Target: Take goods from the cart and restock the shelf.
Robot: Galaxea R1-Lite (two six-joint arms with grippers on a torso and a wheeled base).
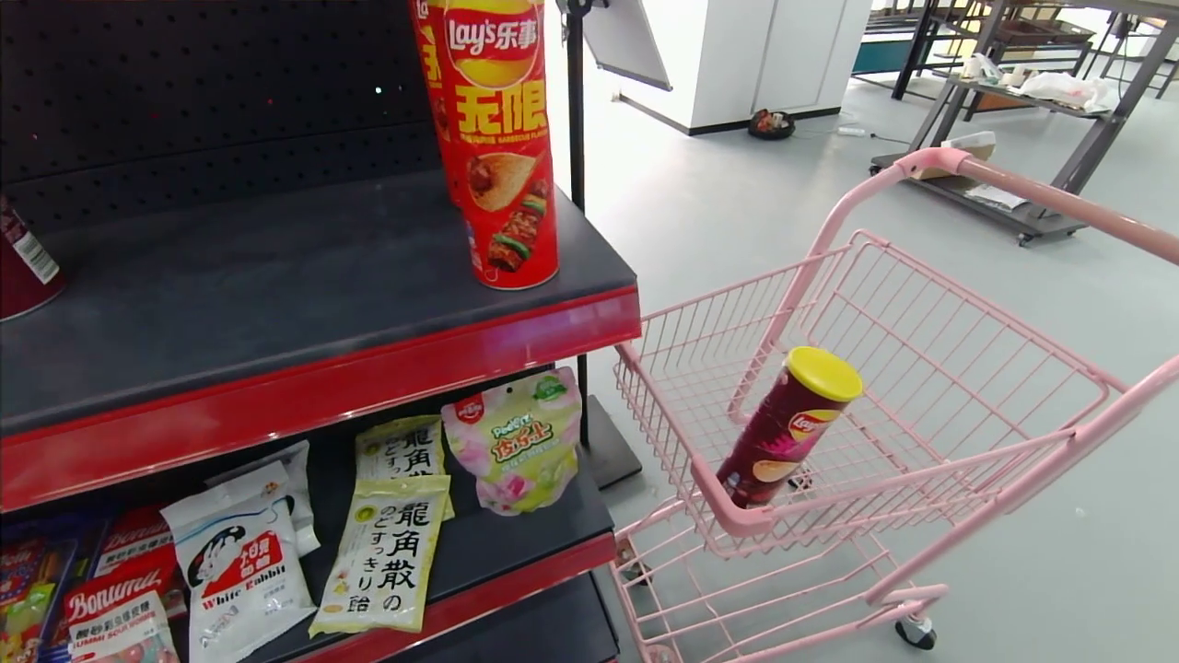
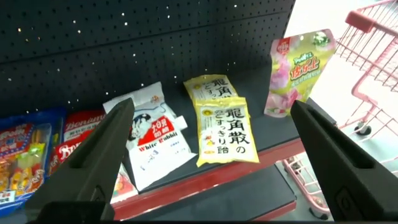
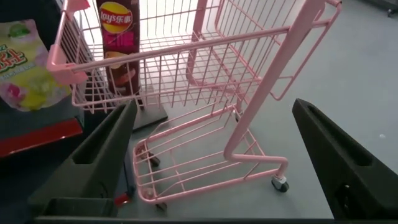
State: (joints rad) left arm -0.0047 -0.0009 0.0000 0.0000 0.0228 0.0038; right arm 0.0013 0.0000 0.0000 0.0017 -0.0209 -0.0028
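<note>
Jaws gape; cart [image 1: 990,198] wires fence chip can [image 1: 787,431].

Upright can [image 1: 502,157] standing on upper shelf [image 1: 276,267] — leaning can [image 1: 783,433] sitting in cart [image 1: 1059,199], right of the shelf; bags [image 1: 391,552] lying on the tier below.

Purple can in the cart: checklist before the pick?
1. Right gripper open: ok, fingers spread wide with nothing between them.
2. Left gripper free: ok, open and holding nothing.
3. Purple can accessible: ok, it leans in the front corner of the cart with its yellow lid up and nothing on top of it.
4. Right gripper lined up with the purple can: not ok, the can sits well off the gap between its fingers.
5. Room on the top shelf: ok, bare surface beside the red can.
6. Purple can snagged on the cart's wires: cannot tell.
</note>
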